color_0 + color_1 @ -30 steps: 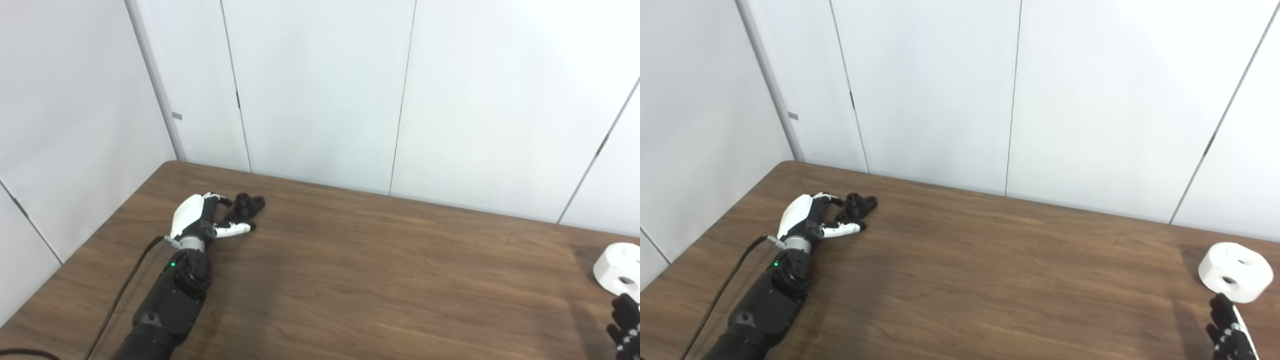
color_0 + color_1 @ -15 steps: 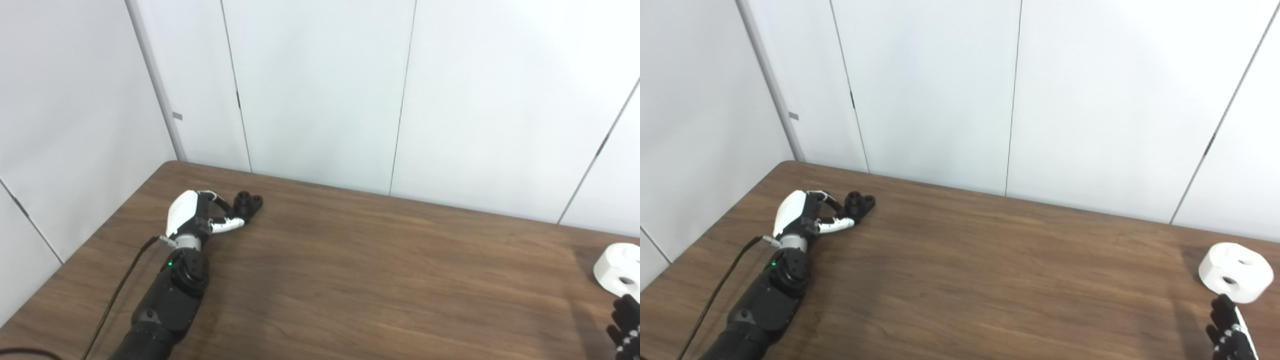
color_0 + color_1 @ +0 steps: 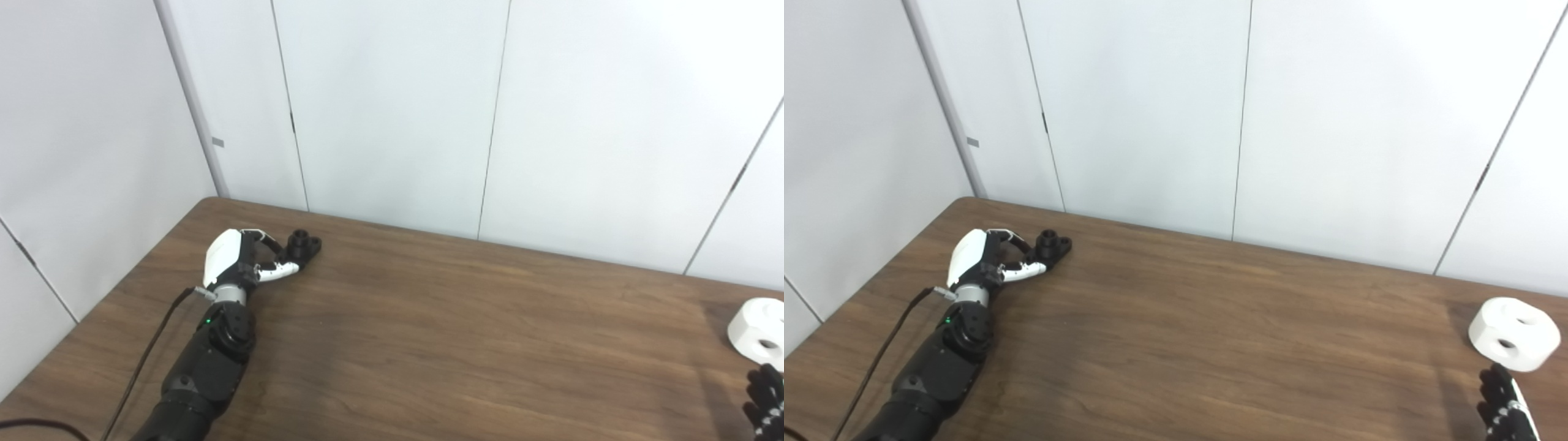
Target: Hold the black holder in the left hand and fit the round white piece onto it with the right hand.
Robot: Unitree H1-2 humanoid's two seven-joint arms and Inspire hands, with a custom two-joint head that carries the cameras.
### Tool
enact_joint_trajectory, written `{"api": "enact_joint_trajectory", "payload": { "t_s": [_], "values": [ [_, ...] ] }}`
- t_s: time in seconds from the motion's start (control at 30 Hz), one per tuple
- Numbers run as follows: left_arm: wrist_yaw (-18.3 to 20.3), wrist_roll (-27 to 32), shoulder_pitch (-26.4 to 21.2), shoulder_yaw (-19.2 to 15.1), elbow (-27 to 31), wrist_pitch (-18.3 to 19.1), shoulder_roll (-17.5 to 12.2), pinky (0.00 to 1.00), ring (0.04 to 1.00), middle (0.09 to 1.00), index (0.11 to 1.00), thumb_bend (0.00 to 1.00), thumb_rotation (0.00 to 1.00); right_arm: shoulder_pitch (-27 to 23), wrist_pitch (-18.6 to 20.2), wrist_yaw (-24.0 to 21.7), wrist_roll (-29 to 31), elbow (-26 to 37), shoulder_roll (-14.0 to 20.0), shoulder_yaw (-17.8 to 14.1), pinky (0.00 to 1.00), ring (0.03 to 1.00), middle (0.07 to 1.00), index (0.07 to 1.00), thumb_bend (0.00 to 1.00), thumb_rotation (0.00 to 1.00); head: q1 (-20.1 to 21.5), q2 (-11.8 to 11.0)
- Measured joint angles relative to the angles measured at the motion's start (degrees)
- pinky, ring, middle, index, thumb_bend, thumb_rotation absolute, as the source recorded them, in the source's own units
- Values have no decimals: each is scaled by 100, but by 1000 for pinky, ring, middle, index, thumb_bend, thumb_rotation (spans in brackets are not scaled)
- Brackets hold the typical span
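The black holder [image 3: 305,244] lies near the table's far left corner. My left hand [image 3: 236,258] is right beside it, its fingers and thumb closed in a pinch on the holder's near end. The holder's far end still appears to rest on the table. The round white piece [image 3: 1513,334], with two holes, sits on the table at the far right. Only the fingertips of my right hand [image 3: 1505,409] show at the bottom right corner. They are stretched out, just short of the white piece and not touching it.
The brown wooden table [image 3: 465,331] runs across both views, with white wall panels [image 3: 392,110] close behind it and on the left. A black cable [image 3: 144,361] trails from my left forearm toward the table's left edge.
My left hand has curled its fingers and thumb onto the holder's near end and drawn slightly back-left; the holder shifted a little. My right fingertips have sunk slightly lower in the picture.
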State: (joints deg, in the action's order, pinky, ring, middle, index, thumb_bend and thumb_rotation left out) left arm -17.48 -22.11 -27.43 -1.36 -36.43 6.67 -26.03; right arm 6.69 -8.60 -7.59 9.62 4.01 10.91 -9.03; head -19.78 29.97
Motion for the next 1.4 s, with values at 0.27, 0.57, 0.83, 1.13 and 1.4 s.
{"api": "enact_joint_trajectory", "payload": {
  "t_s": [0.27,0.57,0.83,1.13,1.4],
  "values": [
    [79,17,209,39,346,-16,20,823,868,789,485,517,41,14,0,0,5,15,-6,0,1000,995,957,963,806,1000,35,53],
    [289,18,707,55,1264,146,169,825,861,784,485,518,43,52,0,0,-15,54,-13,7,1000,999,971,979,787,1000,158,132],
    [265,-62,1080,270,1911,78,567,822,848,772,485,518,43,86,-1,33,-68,104,-39,13,1000,1000,996,1000,730,1000,316,185],
    [294,-267,1465,589,2523,-62,860,817,850,770,485,519,44,116,-33,77,-169,137,-67,42,1000,1000,993,1000,668,1000,694,308],
    [561,-516,1946,920,3278,-20,918,815,871,787,486,518,43,177,-65,89,-273,215,-107,106,1000,1000,983,992,641,1000,1124,457]
  ]
}}
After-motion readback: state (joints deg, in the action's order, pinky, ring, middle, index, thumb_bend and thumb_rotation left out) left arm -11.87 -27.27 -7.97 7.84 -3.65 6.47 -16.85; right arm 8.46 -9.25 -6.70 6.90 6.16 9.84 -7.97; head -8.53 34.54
